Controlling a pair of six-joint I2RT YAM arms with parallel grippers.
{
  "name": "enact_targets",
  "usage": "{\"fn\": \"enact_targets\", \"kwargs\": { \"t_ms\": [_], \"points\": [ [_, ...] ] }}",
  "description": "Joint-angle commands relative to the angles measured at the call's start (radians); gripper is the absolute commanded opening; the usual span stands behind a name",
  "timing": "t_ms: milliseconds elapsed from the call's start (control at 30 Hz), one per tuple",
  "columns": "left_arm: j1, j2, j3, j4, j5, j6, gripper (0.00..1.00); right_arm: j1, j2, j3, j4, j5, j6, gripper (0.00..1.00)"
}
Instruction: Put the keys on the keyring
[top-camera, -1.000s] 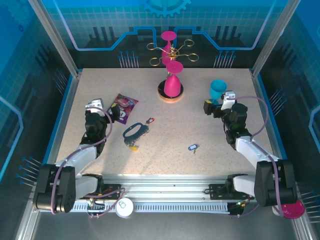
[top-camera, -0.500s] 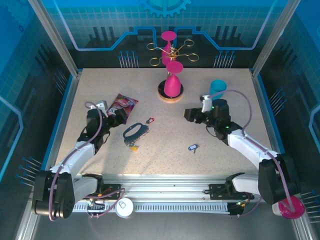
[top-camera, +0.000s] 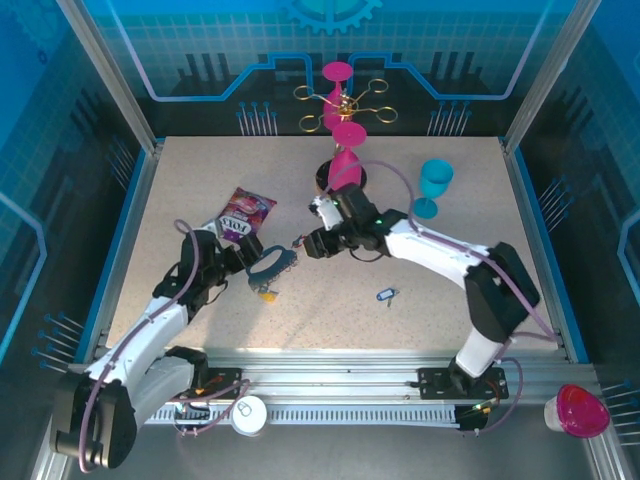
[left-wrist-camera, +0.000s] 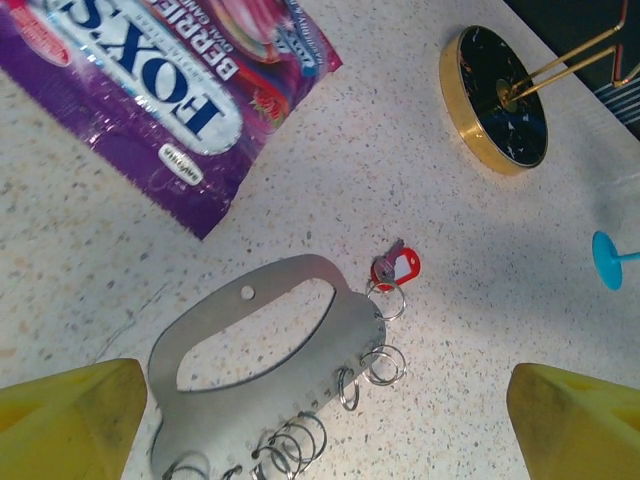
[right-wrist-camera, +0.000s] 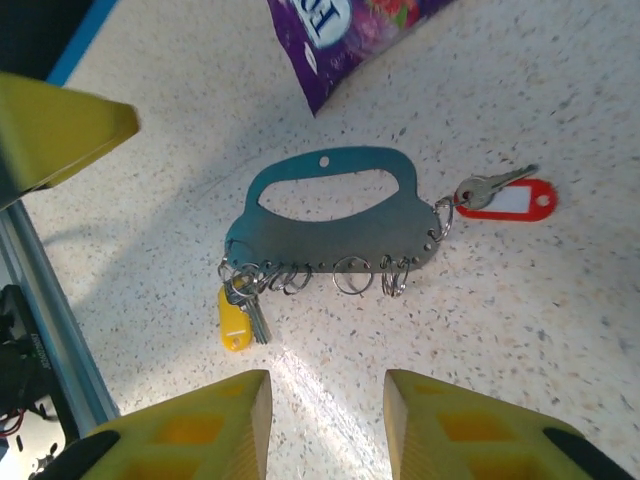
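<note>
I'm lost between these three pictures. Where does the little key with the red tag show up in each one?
Top external: the red-tagged key lies mid-table, up and right of the keyring.
Left wrist: the key is just right of centre, at the keyring's upper right corner.
Right wrist: the key is at the right side, mid-height, off the keyring's right end.
Shared landmark: the purple snack packet, beyond the keyring in all three.
</note>
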Motion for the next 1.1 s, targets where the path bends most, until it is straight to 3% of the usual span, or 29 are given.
{"fn": "enact_targets", "kwargs": {
  "t_ms": [0, 400, 1067],
  "points": [
    [-0.004, -0.059, -0.049, -0.066, -0.057, -0.073, 0.93, 0.040, 0.095, 0.105, -0.185, -0.013, -0.027, 0.35],
    [-0.004, -0.164, -0.118, -0.160, -0.099, -0.153, 0.93, 0.095, 0.337, 0.359, -0.318, 0.057, -0.043, 0.33],
    [-0.004, -0.168, -0.144, -0.161, -0.098, -0.178, 0.91, 0.120, 0.498, 0.533, -0.421, 0.150, -0.048, 0.29]
  ]
}}
